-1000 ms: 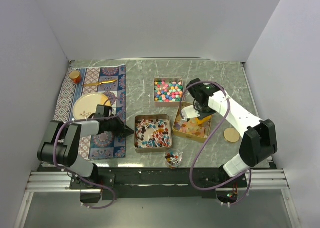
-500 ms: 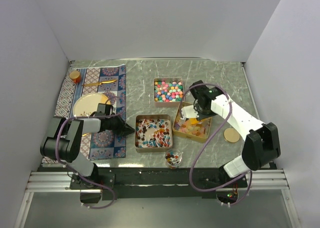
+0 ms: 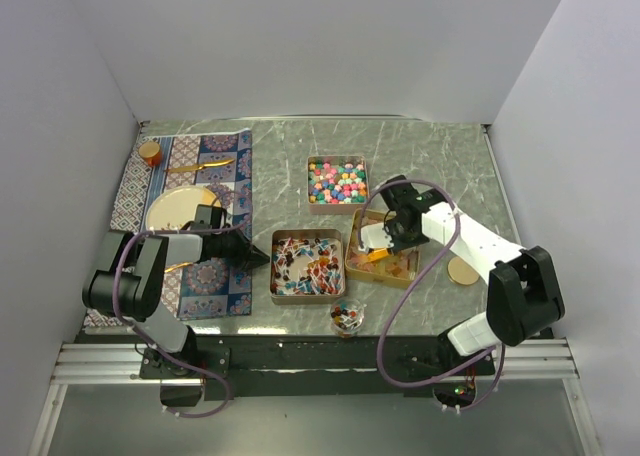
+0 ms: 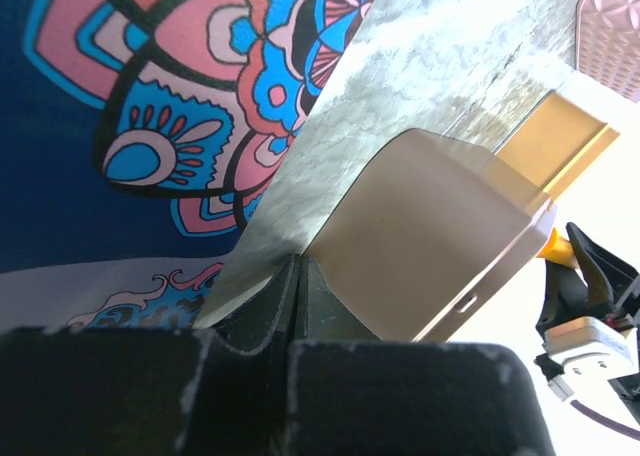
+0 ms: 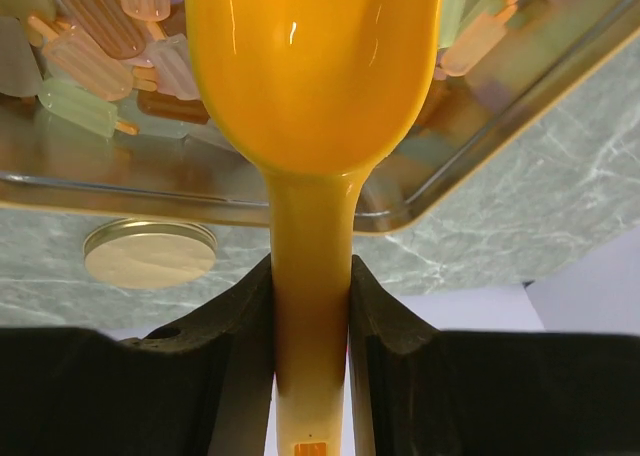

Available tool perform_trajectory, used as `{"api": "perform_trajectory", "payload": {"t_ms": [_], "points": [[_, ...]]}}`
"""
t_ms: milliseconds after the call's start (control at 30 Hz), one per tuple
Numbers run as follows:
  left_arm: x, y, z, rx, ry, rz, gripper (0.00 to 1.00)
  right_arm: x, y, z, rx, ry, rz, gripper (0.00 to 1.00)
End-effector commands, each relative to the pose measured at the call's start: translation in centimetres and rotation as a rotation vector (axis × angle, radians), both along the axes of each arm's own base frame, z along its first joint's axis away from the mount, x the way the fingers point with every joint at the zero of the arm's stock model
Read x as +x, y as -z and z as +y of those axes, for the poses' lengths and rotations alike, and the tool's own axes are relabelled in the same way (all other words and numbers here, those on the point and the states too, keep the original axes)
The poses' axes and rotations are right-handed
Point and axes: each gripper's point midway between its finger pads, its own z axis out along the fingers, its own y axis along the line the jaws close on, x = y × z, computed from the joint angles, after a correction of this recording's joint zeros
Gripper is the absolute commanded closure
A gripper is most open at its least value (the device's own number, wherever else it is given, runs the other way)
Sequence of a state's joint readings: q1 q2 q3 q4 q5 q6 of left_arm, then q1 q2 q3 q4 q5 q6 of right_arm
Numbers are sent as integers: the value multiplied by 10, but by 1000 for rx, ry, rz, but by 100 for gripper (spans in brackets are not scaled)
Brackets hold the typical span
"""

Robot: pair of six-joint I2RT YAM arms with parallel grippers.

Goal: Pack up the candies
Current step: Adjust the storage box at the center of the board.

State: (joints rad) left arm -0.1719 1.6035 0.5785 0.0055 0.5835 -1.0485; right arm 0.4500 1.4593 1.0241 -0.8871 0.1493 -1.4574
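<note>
Three open tins hold the candies: multicolour balls point(image 3: 337, 181), lollipops on white sticks, and translucent pastel pieces point(image 3: 390, 261), which also show in the right wrist view point(image 5: 90, 46). My right gripper point(image 3: 388, 242) is shut on the handle of an orange scoop point(image 3: 367, 257), whose bowl point(image 5: 312, 66) is tilted down over the translucent pieces, inside the tin's near rim point(image 5: 480, 146). My left gripper point(image 3: 250, 259) is shut and empty, its tip point(image 4: 298, 286) low on the table at the left wall of the lollipop tin point(image 4: 430, 236).
A small glass jar point(image 3: 347, 318) with a few candies stands near the front edge. A gold lid point(image 3: 462, 270) lies right of the tins, also in the right wrist view point(image 5: 150, 254). A patterned mat point(image 3: 185, 216) at the left carries a gold plate point(image 3: 178, 208), a gold knife point(image 3: 200, 165) and a small orange jar point(image 3: 149, 153).
My right gripper has carried the scoop from the far side of the translucent-candy tin toward its near left part and lower. My left gripper has stayed by the lollipop tin.
</note>
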Motion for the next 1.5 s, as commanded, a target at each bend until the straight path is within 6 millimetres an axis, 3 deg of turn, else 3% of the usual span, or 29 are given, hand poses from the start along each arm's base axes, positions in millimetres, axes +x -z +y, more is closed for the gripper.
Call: {"api": "perform_trajectory", "payload": {"t_ms": [0,333,667,833,933,1233,1467], "points": [[10,-12,-8,-34,33,-61,99,-18,20,8,16,-96,108,100],[19,-17,-11,-43,43,-77,99,10,22,33,80,-193,41,100],[17,-13,-13,-52,53,-38,99,7,52,40,83,-289,97,100],[18,-17,-12,-44,57,-42,99,27,41,31,50,-335,-7,100],[23,-20,-14,-53,55,-72,99,32,36,37,58,-346,9,100],[36,-27,-15,-45,82,-107,99,19,36,65,249,-275,178,100],[34,-28,-16,-63,119,-93,99,15,26,62,347,-208,181,100]]}}
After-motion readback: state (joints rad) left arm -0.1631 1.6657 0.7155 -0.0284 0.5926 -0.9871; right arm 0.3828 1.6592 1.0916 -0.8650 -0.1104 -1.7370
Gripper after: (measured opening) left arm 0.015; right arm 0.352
